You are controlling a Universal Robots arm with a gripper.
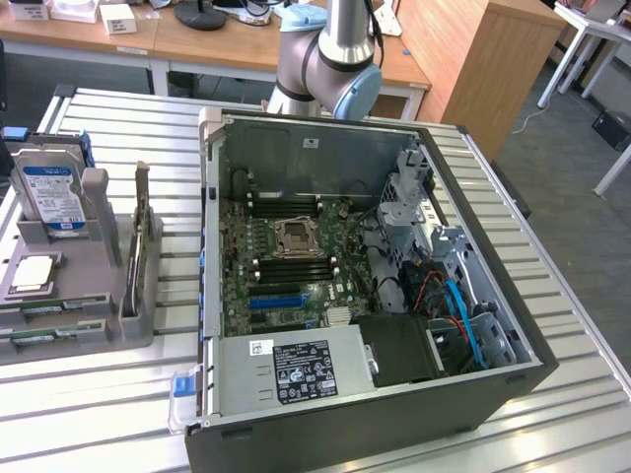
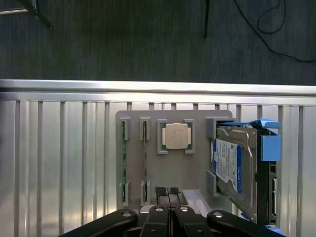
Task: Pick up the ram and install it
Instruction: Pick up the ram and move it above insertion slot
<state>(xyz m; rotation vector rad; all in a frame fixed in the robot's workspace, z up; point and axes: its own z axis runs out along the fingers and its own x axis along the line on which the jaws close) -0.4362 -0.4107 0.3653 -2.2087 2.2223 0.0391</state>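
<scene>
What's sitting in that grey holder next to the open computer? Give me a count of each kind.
ram sticks: 2
processor chip: 1
hard drive: 1
expansion card, standing on edge: 1
Total: 5

We can read no word, brand or number anywhere. Just ahead of the gripper (image 2: pixel 169 195), off to one side of its tips, the hard drive (image 2: pixel 247 187) carries a blue-and-white label (image 2: pixel 228 167) whose print is too small to make out. In the exterior view, a black label (image 1: pixel 303 371) with white print and a white sticker (image 1: pixel 260 347) sit on the grey power supply (image 1: pixel 237 389), at the end of the computer case (image 1: pixel 394 419) farthest from the arm (image 1: pixel 330 49). A tiny sticker (image 1: pixel 311 142) marks the case wall nearest the arm. All are illegible.
</scene>
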